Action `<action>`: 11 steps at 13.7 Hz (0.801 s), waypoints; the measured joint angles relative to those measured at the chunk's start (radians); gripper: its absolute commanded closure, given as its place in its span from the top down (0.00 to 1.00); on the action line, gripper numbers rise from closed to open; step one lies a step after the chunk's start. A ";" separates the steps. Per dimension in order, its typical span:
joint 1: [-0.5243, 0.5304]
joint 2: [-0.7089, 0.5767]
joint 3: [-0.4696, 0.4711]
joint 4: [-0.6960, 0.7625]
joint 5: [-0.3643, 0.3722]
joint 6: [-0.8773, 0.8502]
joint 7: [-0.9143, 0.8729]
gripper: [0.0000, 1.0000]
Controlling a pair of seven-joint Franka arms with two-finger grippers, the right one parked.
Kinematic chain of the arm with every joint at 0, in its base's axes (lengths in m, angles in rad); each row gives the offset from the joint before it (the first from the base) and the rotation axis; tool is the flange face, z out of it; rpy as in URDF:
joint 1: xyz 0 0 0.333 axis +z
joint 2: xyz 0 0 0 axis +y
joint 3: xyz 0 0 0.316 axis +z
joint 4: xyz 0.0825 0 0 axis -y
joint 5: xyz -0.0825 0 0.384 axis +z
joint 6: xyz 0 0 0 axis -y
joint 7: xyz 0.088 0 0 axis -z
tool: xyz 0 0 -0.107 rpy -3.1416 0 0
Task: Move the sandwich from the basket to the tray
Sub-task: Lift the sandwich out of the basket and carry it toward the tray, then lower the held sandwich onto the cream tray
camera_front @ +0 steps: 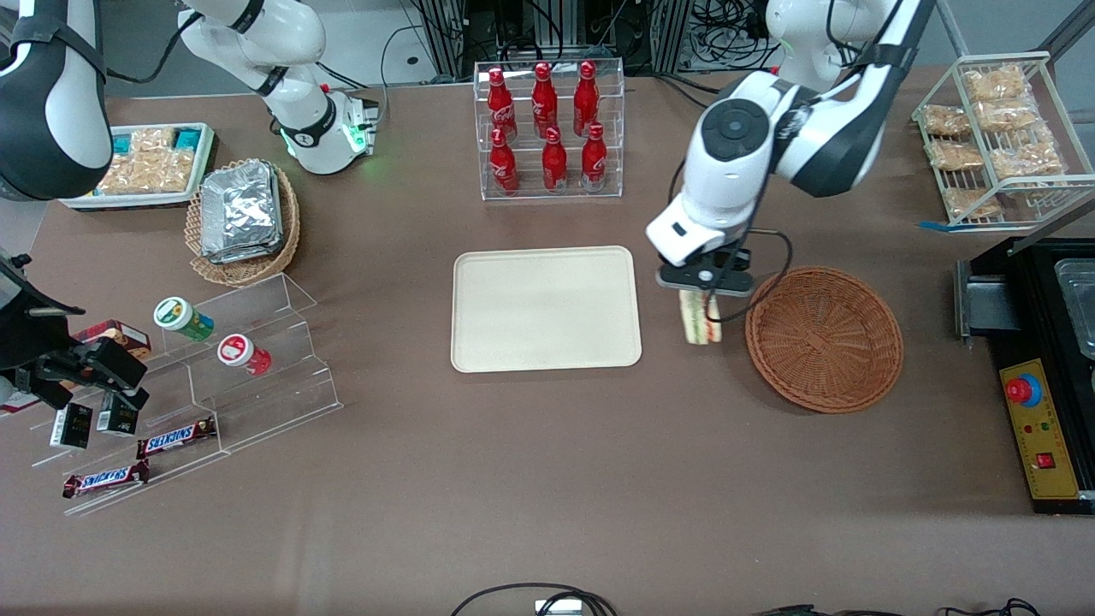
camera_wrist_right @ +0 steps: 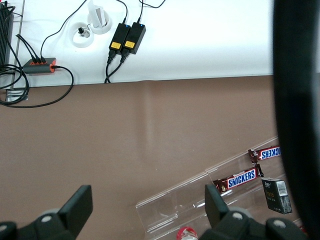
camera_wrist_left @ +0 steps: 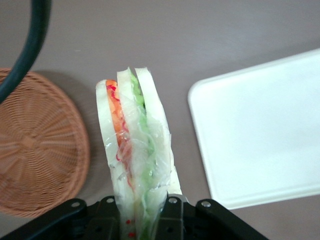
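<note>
My left gripper (camera_front: 703, 293) is shut on the sandwich (camera_front: 701, 321), a clear-wrapped wedge of pale bread with orange, red and green filling. It hangs above the bare table, between the basket (camera_front: 825, 339) and the tray (camera_front: 546, 309). In the left wrist view the sandwich (camera_wrist_left: 134, 137) stands out from between my gripper's (camera_wrist_left: 140, 212) fingers, with the reddish-brown wicker basket (camera_wrist_left: 35, 150) on one side of it and the cream tray (camera_wrist_left: 260, 130) on the other. The basket holds nothing.
A clear rack of red bottles (camera_front: 548, 128) stands farther from the front camera than the tray. A black box with a red button (camera_front: 1039, 411) and a wire rack of snack packs (camera_front: 997, 137) lie at the working arm's end. A tan basket of foil packs (camera_front: 242, 218) and clear steps with snacks (camera_front: 214, 376) lie toward the parked arm's end.
</note>
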State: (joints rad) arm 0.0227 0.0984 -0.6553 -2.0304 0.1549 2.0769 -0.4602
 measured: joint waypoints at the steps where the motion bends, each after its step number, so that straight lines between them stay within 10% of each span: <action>1: -0.001 0.022 -0.030 0.002 0.000 0.013 0.000 0.00; 11: -0.074 0.280 -0.141 0.005 0.220 0.114 -0.243 0.00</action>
State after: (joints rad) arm -0.0515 0.3787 -0.7964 -2.0256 0.3751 2.1910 -0.7027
